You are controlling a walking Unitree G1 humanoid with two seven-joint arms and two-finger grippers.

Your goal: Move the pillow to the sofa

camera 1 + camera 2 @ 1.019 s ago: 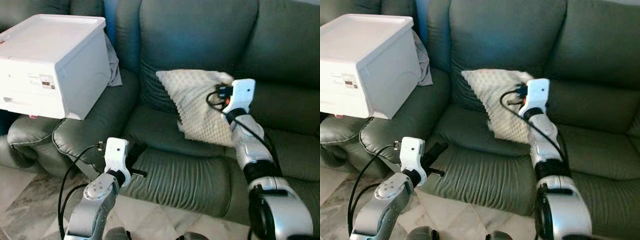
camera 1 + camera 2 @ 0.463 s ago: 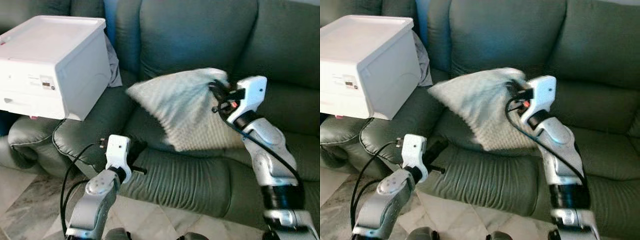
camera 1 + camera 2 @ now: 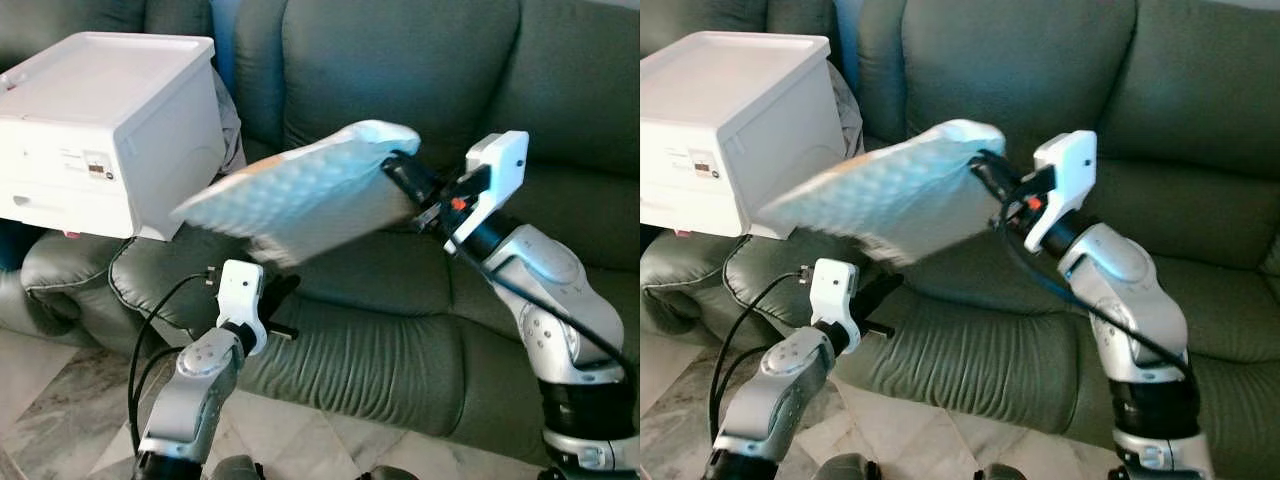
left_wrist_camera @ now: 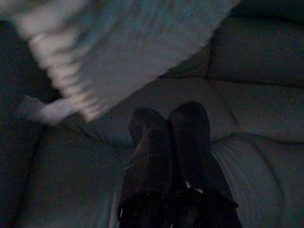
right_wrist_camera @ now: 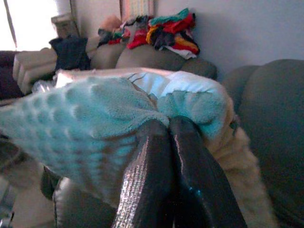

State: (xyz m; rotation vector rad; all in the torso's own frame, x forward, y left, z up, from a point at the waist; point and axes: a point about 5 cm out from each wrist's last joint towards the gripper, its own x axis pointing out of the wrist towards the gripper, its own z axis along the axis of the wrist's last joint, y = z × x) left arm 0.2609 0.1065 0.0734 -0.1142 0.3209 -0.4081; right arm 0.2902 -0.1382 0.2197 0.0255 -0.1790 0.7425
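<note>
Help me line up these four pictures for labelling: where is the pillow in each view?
Left eye view: pillow mid-frame, lifted above the sofa seat, pinched at one corner by the right gripper.
Right eye view: mid-frame, left of centre.
Left wrist view: blurred pale mass at the top.
Right wrist view: close-up, bunched at the fingers.
Shared landmark: the green sofa.

The pale bumpy pillow (image 3: 300, 195) looks like soft, fuzzy cloth with little dimples. The big grey-green sofa (image 3: 400, 60) looks like smooth leather with a dull shine and fine creases. The white box (image 3: 100, 130) is hard, smooth plastic. The long black fingers (image 5: 156, 180) look glossy.
</note>
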